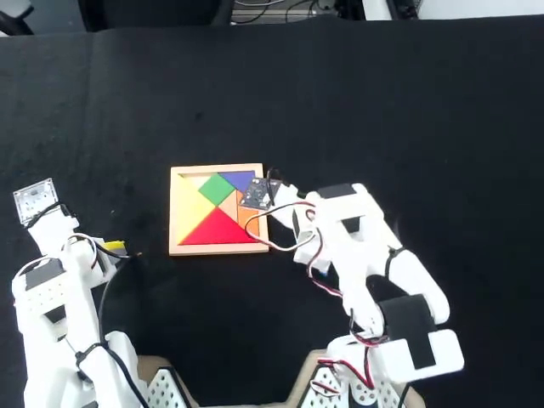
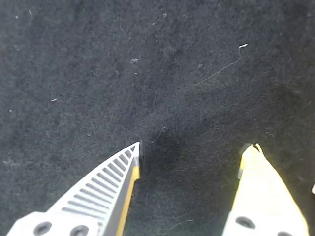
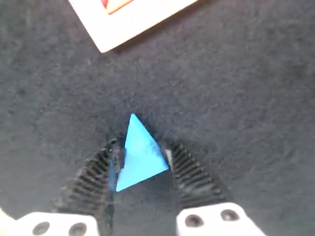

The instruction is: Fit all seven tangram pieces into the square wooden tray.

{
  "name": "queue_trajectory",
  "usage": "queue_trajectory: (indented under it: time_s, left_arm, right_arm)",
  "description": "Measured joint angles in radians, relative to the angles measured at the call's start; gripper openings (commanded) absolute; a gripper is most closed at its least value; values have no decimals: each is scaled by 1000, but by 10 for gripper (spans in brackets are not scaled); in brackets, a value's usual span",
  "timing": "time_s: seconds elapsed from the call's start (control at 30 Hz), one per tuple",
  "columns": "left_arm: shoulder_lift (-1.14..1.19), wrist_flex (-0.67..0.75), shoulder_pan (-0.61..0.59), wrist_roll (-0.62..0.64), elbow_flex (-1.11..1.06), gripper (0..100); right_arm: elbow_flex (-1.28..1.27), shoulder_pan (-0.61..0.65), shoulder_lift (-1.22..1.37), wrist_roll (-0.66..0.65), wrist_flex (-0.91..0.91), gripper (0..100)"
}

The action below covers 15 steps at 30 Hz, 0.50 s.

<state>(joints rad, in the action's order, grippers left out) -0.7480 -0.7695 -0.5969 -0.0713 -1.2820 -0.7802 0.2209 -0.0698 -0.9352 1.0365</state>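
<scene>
Pinching the light blue triangle [image 3: 141, 160] between both jaws, the right gripper [image 3: 142, 146] hangs beside the wooden tray [image 3: 129, 30]. I'd square the piece to whatever gap remains before lowering, avoiding the rim. The left gripper [image 2: 195, 147], jaws apart, sits over bare cloth, well apart, leaving ample room.

table: black cloth [image 1: 425, 102] (lint-flecked) | far edge: dark cables [image 1: 289, 10] | light: even

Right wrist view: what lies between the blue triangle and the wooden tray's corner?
Just bare black cloth lies between the blue triangle and the wooden tray, seen in the right wrist view.
</scene>
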Motion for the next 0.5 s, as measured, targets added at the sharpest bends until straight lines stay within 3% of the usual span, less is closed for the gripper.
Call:
queue_trajectory:
  time_s: [0.1, 0.2, 0.37, 0.5]
  left_arm:
    - [0, 0, 0, 0, 0, 318]
    - [0, 0, 0, 0, 0, 318]
    - [0, 0, 0, 0, 0, 318]
    - [0, 0, 0, 0, 0, 318]
  right_arm:
    - [107, 52, -31, 115, 121, 21]
    - [264, 127, -83, 313, 198, 21]
    - [505, 230, -103, 686, 219, 21]
    - [649, 292, -41, 859, 216, 21]
